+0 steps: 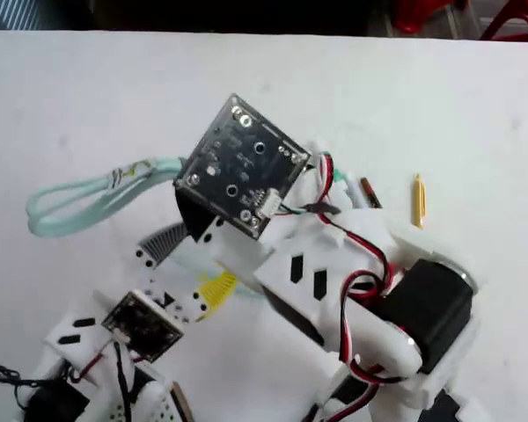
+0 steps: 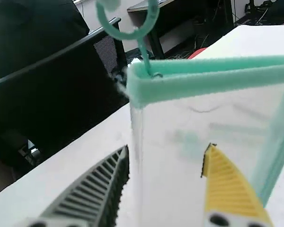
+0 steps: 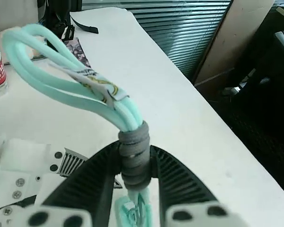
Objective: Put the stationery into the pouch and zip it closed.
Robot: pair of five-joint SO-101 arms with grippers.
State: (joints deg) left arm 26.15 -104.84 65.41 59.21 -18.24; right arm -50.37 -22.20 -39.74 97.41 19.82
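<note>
While right pincer (image 3: 135,163) clamps tight on grey wrap (image 3: 134,146) at base of mint loop strap (image 3: 61,66), left pincer (image 2: 166,156) stands apart, black finger (image 2: 99,189) and yellow finger (image 2: 227,189) straddling end of clear pouch (image 2: 203,123). Ring pull (image 2: 132,21) at pouch corner. Pouch mid-counter (image 1: 422,88) under arms, strap trailing left. Yellow stationery piece (image 1: 417,200) and dark stationery piece (image 1: 370,192) on counter, right of pouch.

Your left gripper (image 1: 191,264), fingers spread, sits by the mint strap (image 1: 75,200) on the white table (image 1: 440,88); yellow pencil (image 1: 417,200) and brown pen (image 1: 370,192) lie side by side farther along.
</note>
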